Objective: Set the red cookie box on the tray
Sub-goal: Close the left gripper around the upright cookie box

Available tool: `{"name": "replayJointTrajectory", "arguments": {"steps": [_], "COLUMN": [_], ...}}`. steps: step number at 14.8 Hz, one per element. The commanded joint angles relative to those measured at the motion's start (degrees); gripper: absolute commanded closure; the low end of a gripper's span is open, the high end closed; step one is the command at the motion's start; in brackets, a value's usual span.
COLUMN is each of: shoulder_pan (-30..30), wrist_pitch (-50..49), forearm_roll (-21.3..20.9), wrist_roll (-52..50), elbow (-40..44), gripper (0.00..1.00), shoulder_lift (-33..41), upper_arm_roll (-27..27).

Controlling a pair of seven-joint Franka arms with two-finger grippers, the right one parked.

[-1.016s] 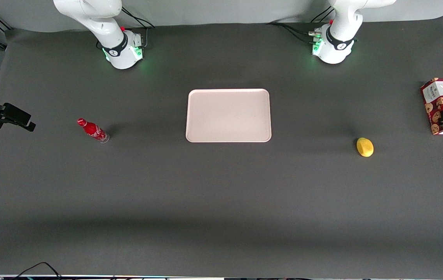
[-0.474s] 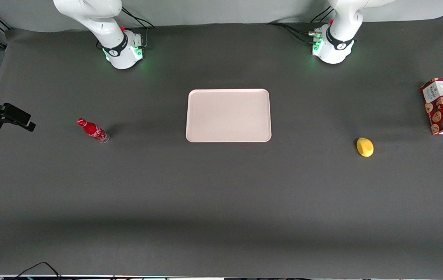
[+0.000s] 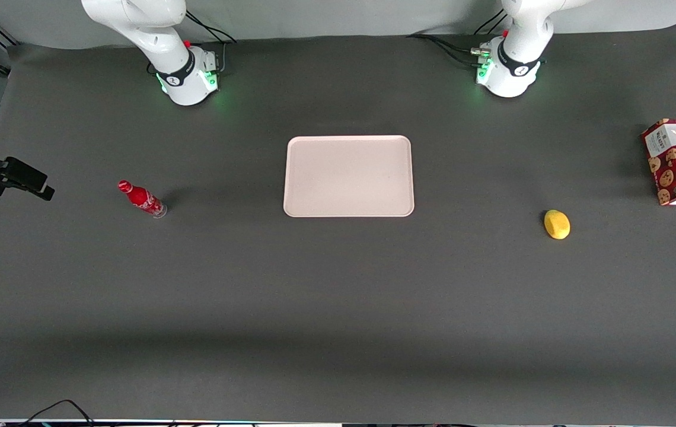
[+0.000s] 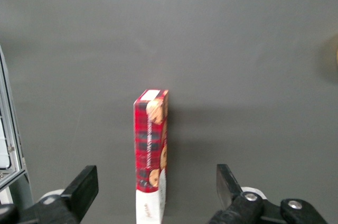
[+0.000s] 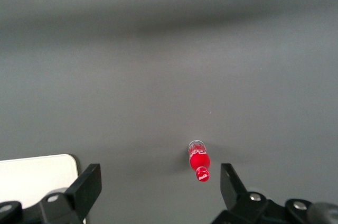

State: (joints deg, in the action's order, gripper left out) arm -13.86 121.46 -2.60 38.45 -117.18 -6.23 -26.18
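1. The box (image 3: 669, 161) stands on the table (image 3: 338, 308) at the working arm's end, close to the table's edge. It is well apart from the tray (image 3: 348, 176).
2. In the front view the box's long face shows cookie pictures on red tartan, with a white label panel at the end nearer the arm bases.
3. The tray lies flat at mid-table, between the two arm bases and nearer the front camera than both. Nothing rests on it.
4. The gripper (image 4: 153, 195) hangs above the box (image 4: 151, 152). Only a sliver of it reaches the front view, at the frame edge just beside the box.
5. In the left wrist view the two fingers (image 4: 82, 189) are spread wide, one to each side of the box. Neither finger touches the box, and the gripper holds nothing.
6. In that view the box appears edge-on as a narrow red strip with a white end.
7. A lemon (image 3: 557, 224) lies on the table between tray and box, nearer the front camera than both.
8. A bottle (image 3: 142, 198) sits toward the parked arm's end, well apart from the tray.
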Motion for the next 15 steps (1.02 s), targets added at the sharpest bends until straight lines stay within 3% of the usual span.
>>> {"name": "replayJointTrajectory", "arguments": {"steps": [1,7,11,15], "shoulder_pan": [-4.32,-7.23,-8.99,-8.91], "wrist_pitch": [3.70,15.56,21.00,21.71], "forearm_roll": [4.77,9.09,18.66,19.65], "wrist_roll": [5.04,7.51,17.68,18.50], "elbow": [-3.75,-10.79,-10.97,-11.06], "gripper": [0.00,0.00,0.00,0.00], "shoulder_lift": [-1.76,-5.70,-11.95,-13.88], "upper_arm_roll": [0.34,0.34,0.34,-0.01]}}
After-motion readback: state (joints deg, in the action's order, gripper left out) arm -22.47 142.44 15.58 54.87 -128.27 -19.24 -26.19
